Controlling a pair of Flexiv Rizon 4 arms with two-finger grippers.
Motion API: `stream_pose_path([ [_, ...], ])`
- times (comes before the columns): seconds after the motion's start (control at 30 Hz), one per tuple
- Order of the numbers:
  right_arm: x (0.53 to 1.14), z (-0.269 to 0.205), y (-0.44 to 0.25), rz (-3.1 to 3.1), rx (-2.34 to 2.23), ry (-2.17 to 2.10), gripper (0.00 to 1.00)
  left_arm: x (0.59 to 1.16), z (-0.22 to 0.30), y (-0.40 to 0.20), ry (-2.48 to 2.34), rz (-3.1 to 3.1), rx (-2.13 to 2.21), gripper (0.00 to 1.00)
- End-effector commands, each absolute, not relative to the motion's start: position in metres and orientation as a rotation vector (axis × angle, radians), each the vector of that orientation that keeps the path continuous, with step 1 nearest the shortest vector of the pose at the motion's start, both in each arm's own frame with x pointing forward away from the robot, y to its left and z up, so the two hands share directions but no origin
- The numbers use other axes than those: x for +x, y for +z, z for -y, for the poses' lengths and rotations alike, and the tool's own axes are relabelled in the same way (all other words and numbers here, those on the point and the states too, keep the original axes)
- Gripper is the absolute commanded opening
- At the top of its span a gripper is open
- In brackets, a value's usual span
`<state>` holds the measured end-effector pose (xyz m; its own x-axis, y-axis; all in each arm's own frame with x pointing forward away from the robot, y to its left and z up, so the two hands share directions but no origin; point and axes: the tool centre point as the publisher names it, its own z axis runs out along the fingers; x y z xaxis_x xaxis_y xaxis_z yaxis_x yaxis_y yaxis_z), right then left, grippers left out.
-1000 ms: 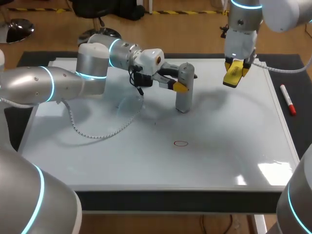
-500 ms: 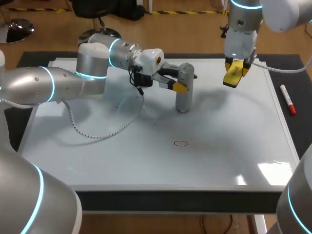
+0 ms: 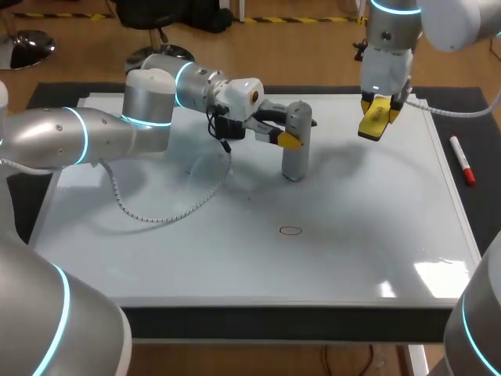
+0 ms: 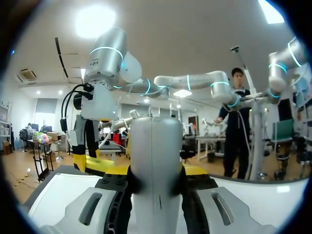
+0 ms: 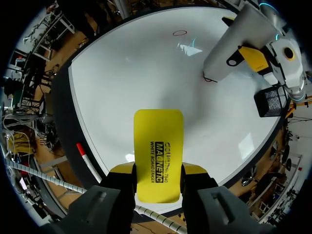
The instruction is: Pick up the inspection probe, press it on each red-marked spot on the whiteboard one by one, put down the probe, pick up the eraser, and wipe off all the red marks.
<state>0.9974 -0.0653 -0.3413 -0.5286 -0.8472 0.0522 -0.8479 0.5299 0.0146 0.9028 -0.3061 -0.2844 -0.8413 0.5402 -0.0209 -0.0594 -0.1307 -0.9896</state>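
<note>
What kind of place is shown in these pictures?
Probably a robotics laboratory test bench: a whiteboard lies flat as the work surface, the left arm holds a grey probe upright on it, and the right arm holds a yellow eraser above it.

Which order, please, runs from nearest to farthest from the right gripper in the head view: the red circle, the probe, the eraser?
1. eraser, held in the right gripper itself.
2. probe, upright on the whiteboard, in the left gripper.
3. red circle, toward the board's front edge.
</note>
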Motion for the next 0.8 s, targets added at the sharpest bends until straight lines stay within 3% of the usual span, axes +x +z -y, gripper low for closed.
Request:
stream_pose_path([
  [0.03,0.997,0.066,-0.34,2.699,1.501,0.023,0.0,0.904,0.309,-0.291,2.035,1.725,-0.534,0.0],
  [0.8,0.997,0.066,-0.34,2.699,1.501,0.023,0.0,0.912,0.28,-0.233,2.083,1.8,-0.593,0.0],
])
